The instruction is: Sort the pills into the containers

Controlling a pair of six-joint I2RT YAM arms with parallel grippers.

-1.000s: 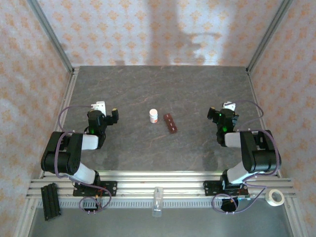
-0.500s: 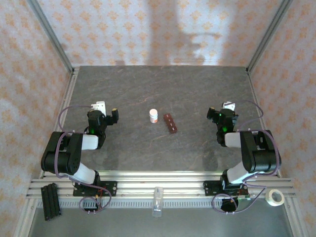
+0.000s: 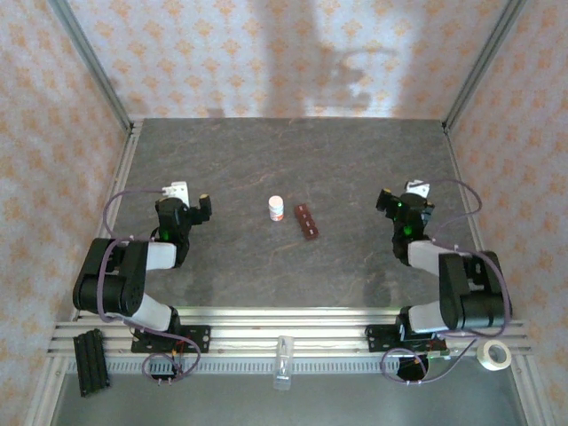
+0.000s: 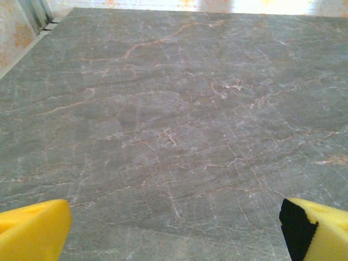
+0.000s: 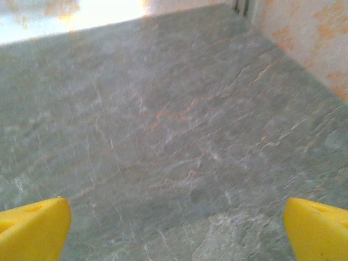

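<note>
Containers (image 3: 306, 222) centred, left pincer (image 3: 199, 208), right pincer (image 3: 390, 201) flanking wide

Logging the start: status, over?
Left gripper open, empty; right gripper open, empty. Containers mid-table, beside white bottle. Nothing blocking either approach.

A dark grey stone surface (image 3: 266, 160), veined with reddish lines, is carrying two small things near its centre. A small white bottle (image 3: 276, 208) with a reddish band is standing upright. The reddish-brown containers (image 3: 307, 222) are lying just to its right, angling toward the near right.
</note>
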